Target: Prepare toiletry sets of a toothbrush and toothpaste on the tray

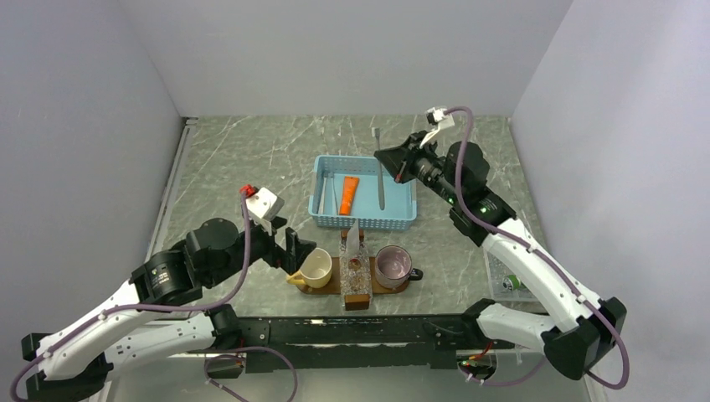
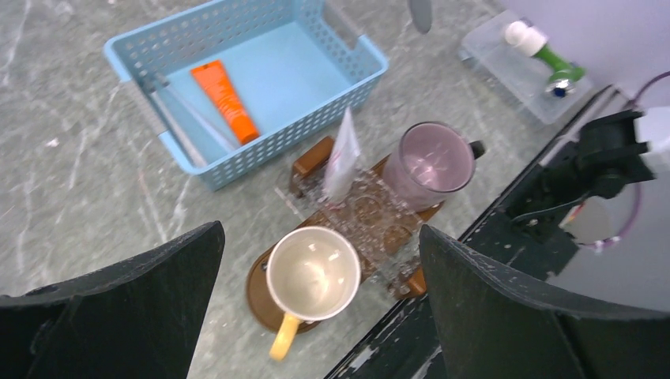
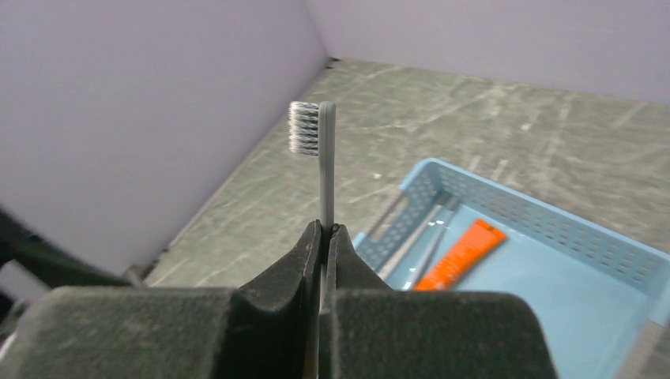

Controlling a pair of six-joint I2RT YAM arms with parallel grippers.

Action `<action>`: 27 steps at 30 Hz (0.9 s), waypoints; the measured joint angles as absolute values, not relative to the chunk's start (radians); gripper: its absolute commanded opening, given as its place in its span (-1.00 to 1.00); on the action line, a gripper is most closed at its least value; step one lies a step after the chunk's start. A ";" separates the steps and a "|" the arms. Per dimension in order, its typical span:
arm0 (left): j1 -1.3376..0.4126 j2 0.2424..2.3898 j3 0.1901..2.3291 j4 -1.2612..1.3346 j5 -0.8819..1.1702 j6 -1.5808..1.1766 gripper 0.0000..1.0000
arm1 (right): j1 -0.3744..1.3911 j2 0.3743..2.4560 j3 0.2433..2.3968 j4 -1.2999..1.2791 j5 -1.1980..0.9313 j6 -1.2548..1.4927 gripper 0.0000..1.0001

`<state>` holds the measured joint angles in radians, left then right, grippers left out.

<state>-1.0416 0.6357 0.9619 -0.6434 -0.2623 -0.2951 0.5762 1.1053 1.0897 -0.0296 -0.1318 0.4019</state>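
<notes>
Over the basket (image 1: pixel 365 222) — right fingers (image 3: pixel 320 241) pinch the toothbrush (image 3: pixel 326 166) (bristle end out).

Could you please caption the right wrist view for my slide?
Right gripper clamps a toothbrush by its handle; blue basket beyond.

grey marbled table (image 1: pixel 251 159) carries a light-blue basket (image 1: pixel 364 223), the tray (image 2: pixel 255 290) and a small clear box (image 2: pixel 513 75).

tray (image 2: pixel 257 294): middle covered by cream cup (image 2: pixel 312 272), glass holder (image 2: pixel 367 217), purple cup (image 2: pixel 434 162)
toothbrush (image 3: pixel 326 170): part of handle hidden between right fingers (image 3: pixel 288 272)
left fingers (image 2: pixel 134 304): cut off at bottom edge
clear box (image 1: pixel 496 266): partly behind right arm (image 1: pixel 536 260); green-and-white item inside
</notes>
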 measured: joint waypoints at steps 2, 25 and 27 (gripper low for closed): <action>-1.042 0.643 0.971 -0.611 -0.229 -0.305 0.99 | 0.580 1.077 1.072 -0.004 -0.183 0.431 -1.00; -1.041 0.710 0.962 -0.215 0.168 -0.517 0.94 | 0.751 0.959 0.894 0.517 -0.500 0.872 -1.00; -1.041 0.711 0.947 -0.176 0.199 -0.541 0.89 | 0.776 0.964 0.888 0.562 -0.499 0.898 -1.00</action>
<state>-1.0409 0.7109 0.9466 -0.1761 0.1989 -0.5407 0.7761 0.9638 0.8883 0.5617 -0.4992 0.8982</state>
